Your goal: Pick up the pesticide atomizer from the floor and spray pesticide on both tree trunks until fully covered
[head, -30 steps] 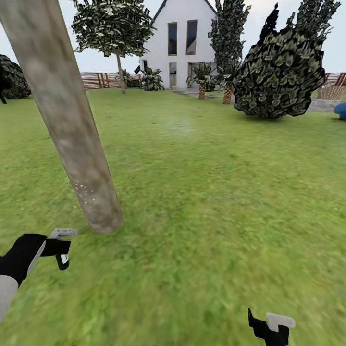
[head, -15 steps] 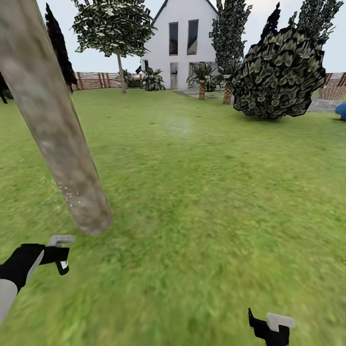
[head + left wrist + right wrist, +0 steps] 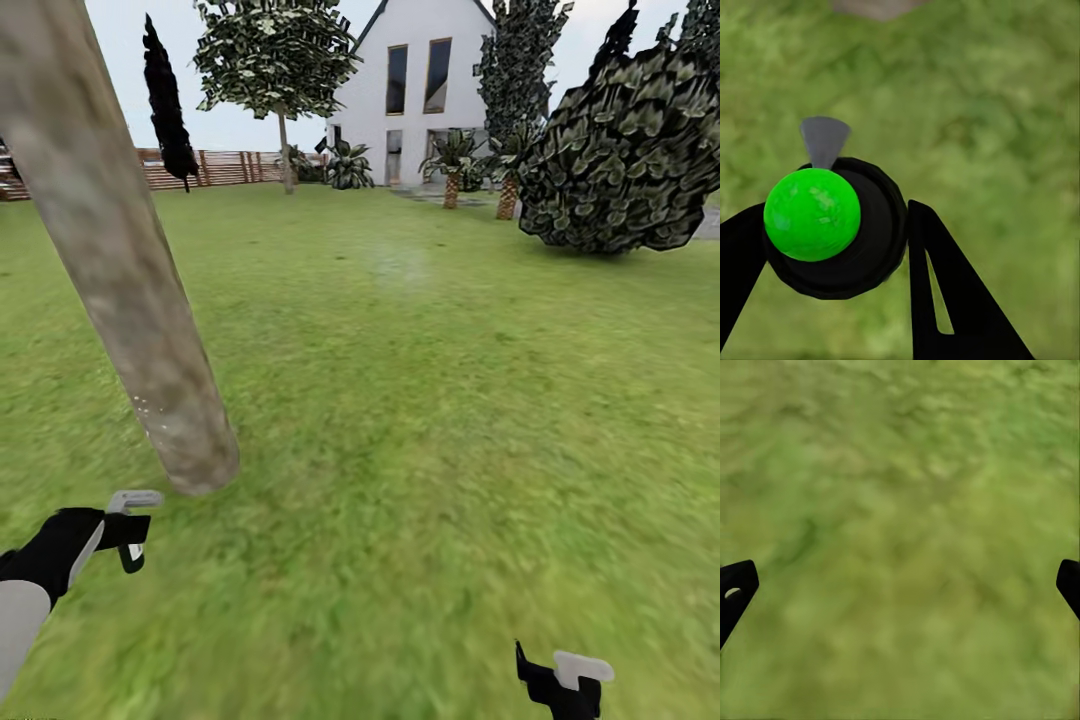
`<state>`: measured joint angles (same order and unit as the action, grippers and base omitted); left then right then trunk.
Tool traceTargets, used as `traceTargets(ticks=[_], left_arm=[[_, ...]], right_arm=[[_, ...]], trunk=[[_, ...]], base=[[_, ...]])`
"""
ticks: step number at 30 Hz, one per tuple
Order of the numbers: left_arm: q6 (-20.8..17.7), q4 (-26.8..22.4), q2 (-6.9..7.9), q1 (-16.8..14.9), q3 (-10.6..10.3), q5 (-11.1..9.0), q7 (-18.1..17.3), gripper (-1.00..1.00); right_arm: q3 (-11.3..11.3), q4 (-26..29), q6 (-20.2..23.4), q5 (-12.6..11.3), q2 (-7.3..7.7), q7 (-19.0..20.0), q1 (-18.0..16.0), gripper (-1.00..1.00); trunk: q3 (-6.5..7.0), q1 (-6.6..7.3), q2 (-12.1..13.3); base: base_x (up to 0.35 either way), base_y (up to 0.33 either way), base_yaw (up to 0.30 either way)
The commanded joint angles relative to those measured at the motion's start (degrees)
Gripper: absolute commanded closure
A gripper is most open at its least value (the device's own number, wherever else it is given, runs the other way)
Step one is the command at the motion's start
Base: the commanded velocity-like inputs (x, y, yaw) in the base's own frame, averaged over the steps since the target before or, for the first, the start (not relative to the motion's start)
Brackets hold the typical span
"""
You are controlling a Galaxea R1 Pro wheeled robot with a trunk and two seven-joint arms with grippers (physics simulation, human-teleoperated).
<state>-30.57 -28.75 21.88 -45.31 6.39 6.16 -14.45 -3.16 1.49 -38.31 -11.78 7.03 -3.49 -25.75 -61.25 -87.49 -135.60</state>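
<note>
- On the lawn (image 3: 420, 400) in the head view, a thick mottled tree trunk (image 3: 120, 260) leans from 11 o'clock down to its base at about 8 o'clock, with a few pale specks on the bark low down. The left gripper (image 3: 128, 522) sits just below that base at 8 o'clock, near it but apart, holding the pesticide atomizer (image 3: 130, 500). The right gripper (image 3: 565, 680) is at 5 o'clock over bare grass. At 12 o'clock stand a white house (image 3: 420, 90), a second tree (image 3: 280, 70) with a thin-looking far trunk, and a brown slatted fence (image 3: 215, 168); a big dark shrub (image 3: 630, 160) fills 2 o'clock.
- In the left wrist view, the 2 black fingers (image 3: 945, 292) are closed on the atomizer's round black body (image 3: 862, 247), which carries a bright green ball (image 3: 811, 214) and a grey nozzle (image 3: 823, 139) toward 12 o'clock. The trunk's base (image 3: 874, 6) shows at 12 o'clock.
- In the right wrist view, the 2 fingertips (image 3: 735, 585) sit at 9 and 3 o'clock, spread wide with only grass (image 3: 900, 525) between them.
</note>
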Motion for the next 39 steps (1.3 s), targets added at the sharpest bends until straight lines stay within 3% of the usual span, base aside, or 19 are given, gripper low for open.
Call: traceTargets(ticks=[1,8,21,33,39], left_arm=[[-0.28,-0.08,-0.01,-0.05,0.45,0.61,-0.49,1.0],[-0.28,-0.17,0.0,-0.05,0.55,0.45,-0.49,1.0],[-0.28,-0.17,-0.08,-0.05,0.55,0.43,-0.47,1.0],[-0.28,-0.17,-0.08,-0.05,0.5,0.41,-0.45,1.0],[-0.28,-0.09,-0.15,-0.05,0.54,0.35,-0.49,1.0]], right_arm=[[-0.36,0.0,-0.1,-0.18,0.0,-0.24,-0.01,-1.0],[-0.36,0.0,-0.1,-0.18,0.0,-0.22,-0.01,-1.0],[-0.36,0.0,-0.1,-0.18,0.01,-0.21,-0.01,-1.0],[-0.36,0.0,-0.1,-0.18,0.0,-0.21,-0.01,-1.0],[-0.36,0.0,-0.1,-0.18,0.01,-0.22,-0.01,-1.0]], trunk=[[-0.05,-0.01,-0.02],[-0.05,-0.01,-0.02],[-0.05,-0.01,-0.02],[-0.05,-0.01,-0.02],[-0.05,-0.01,-0.02]], base=[[0.236,-0.186,0.277],[0.157,-0.232,0.239],[0.089,-0.266,0.019],[0.121,-0.267,0.257],[0.162,-0.255,0.045]])
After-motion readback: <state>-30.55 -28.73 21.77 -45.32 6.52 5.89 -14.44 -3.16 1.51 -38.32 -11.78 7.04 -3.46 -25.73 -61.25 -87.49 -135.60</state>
